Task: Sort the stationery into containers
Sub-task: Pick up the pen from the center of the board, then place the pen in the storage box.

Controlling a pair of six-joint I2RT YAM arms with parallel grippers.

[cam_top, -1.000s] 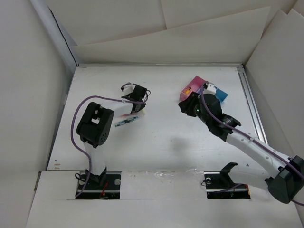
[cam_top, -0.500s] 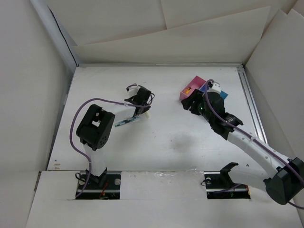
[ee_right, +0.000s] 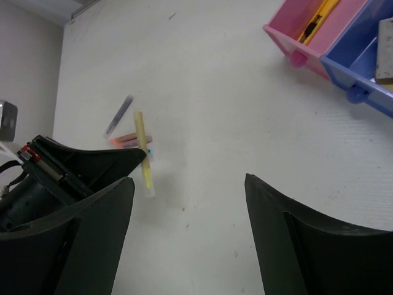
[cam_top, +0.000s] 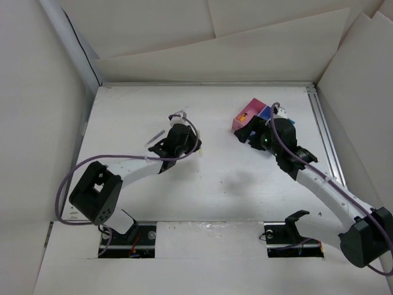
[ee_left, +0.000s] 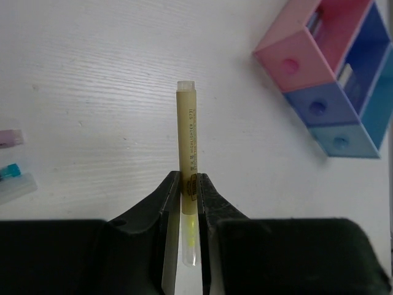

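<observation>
My left arm has reached out from the pile toward the middle of the table [cam_top: 215,178]. The left gripper [ee_left: 188,178] is nearly closed, pinching a yellow highlighter [ee_left: 187,129] low on its barrel, with the capped end pointing back toward the wrist. It looks lifted clear of the surface, and it is well apart from the boxes [ee_left: 288,61], which sit up and to the right in that wrist view.

The right gripper [ee_right: 189,179] has spread its jaws wide within the last second. Nothing sits between them. It hangs just at the near side of the boxes, so I judge it has just dropped an item in, though I cannot tell which one. The pink box already holds a yellow-black piece [ee_right: 316,18].

So one drop looks finished and the next item is on its way. A few pens [ee_right: 126,140] lie back by the left arm, waiting. The right arm stands close to the boxes, and I'd pull it clear before bringing the highlighter in.
</observation>
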